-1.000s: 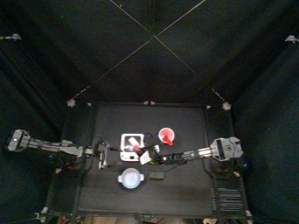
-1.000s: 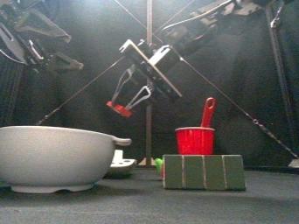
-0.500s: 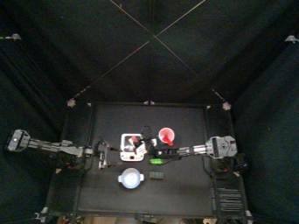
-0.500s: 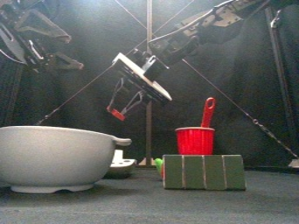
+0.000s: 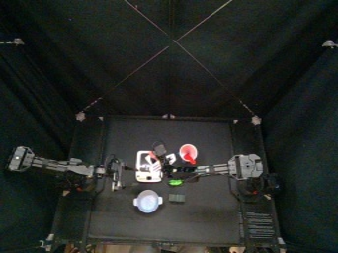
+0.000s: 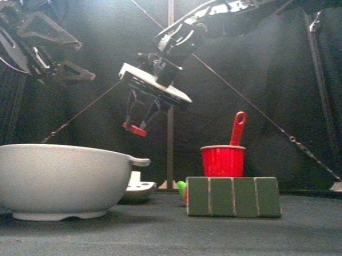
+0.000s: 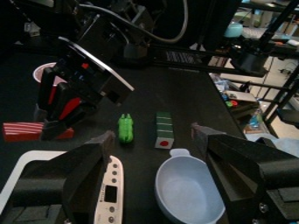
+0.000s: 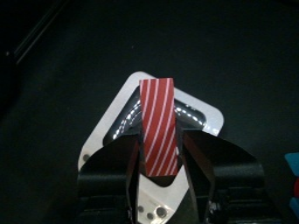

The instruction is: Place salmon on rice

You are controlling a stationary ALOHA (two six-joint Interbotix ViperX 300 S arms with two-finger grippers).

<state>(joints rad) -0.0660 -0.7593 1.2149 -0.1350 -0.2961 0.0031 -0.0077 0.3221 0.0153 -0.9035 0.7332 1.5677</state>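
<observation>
Above white tray (image 8: 205,118), right claw (image 8: 156,171) grips striped salmon (image 8: 156,122).

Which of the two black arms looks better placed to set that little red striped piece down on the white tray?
The right. Its gripper already grips the red-and-white striped salmon piece and hangs directly above the white tray. The left gripper is open, holds nothing, and rests off to the side near the grey bowl.
</observation>
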